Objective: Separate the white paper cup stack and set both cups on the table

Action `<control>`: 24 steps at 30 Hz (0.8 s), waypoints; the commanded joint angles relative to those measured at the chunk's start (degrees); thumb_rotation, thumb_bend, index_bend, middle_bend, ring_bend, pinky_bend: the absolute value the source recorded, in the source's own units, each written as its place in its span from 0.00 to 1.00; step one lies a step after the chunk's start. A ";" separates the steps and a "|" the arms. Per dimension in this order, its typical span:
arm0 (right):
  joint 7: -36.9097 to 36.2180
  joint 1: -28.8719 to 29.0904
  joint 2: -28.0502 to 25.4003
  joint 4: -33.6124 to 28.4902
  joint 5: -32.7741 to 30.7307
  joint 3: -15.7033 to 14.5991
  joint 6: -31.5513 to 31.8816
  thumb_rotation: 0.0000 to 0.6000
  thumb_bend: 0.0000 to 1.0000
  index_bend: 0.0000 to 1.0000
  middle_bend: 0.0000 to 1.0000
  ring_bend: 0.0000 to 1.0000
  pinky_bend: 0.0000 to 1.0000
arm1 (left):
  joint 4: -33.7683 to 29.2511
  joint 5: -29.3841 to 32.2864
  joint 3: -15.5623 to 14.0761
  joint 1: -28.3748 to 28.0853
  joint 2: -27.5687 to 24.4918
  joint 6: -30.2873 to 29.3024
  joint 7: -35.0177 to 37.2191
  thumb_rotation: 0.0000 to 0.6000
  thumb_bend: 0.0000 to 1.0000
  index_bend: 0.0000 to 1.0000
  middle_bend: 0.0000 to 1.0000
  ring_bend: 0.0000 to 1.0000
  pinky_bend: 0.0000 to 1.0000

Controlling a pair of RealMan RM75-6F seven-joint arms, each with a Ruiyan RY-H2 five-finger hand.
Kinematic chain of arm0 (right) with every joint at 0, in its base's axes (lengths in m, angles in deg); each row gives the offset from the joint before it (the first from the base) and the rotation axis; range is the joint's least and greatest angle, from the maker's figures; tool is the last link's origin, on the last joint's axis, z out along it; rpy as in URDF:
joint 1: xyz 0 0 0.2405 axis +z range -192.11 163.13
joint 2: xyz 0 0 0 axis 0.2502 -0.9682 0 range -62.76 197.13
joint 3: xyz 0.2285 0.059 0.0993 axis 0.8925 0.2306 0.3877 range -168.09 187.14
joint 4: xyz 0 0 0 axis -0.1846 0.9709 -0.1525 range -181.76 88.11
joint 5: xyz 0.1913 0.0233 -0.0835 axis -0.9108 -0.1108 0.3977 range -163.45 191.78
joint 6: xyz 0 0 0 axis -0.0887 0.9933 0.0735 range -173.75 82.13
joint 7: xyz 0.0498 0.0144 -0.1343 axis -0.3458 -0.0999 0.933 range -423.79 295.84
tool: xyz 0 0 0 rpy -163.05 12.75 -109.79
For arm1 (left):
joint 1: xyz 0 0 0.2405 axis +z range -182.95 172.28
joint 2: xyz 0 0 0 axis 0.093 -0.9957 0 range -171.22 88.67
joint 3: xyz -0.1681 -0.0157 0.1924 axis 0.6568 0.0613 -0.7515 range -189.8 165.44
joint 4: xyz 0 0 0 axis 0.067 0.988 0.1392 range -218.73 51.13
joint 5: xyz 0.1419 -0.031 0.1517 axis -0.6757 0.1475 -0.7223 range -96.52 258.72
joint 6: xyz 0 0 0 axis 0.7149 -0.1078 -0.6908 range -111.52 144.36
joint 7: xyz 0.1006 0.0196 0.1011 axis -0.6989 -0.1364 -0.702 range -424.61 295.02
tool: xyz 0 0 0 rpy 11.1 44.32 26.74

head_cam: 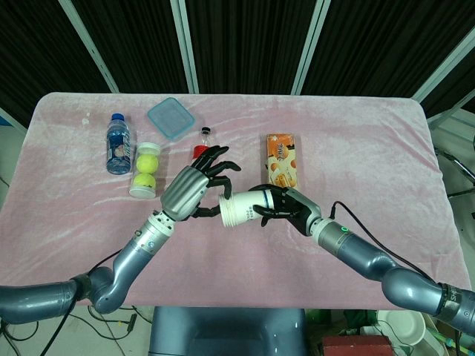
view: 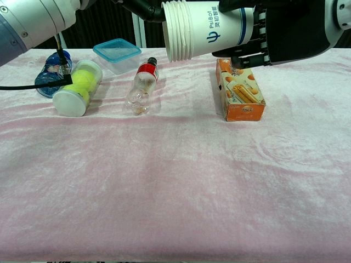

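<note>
The white paper cup stack (head_cam: pixel 243 207) lies sideways in the air above the table, rims pointing left, printed side showing in the chest view (view: pixel 211 30). My right hand (head_cam: pixel 280 206) grips the stack around its base end, dark fingers wrapped over it (view: pixel 263 33). My left hand (head_cam: pixel 194 188) is just left of the rims with its fingers spread. Its fingertips (view: pixel 143 7) reach the upper edge of the rims. No closed pinch on a cup shows.
On the pink cloth (view: pixel 175 181) behind the hands lie an orange snack box (view: pixel 239 90), a small red-labelled bottle (view: pixel 142 86), a clear tube of tennis balls (view: pixel 77 87), a blue drink bottle (head_cam: pixel 117 143) and a blue-lidded container (view: pixel 116 53).
</note>
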 commanded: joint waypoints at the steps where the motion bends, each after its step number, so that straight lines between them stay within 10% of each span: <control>1: 0.02 -0.08 -0.05 -0.07 -0.03 0.08 -0.02 1.00 0.38 0.62 0.49 0.59 0.55 | 0.10 0.03 -0.08 -0.03 0.05 0.12 0.04 1.00 0.71 0.72 0.27 0.00 0.05; 24: -0.24 -3.29 -0.69 0.96 0.80 1.76 -1.31 1.00 0.38 0.62 0.49 0.59 0.55 | 1.46 -0.83 -1.15 2.22 -2.24 -1.31 3.65 1.00 0.73 0.74 0.27 0.00 0.05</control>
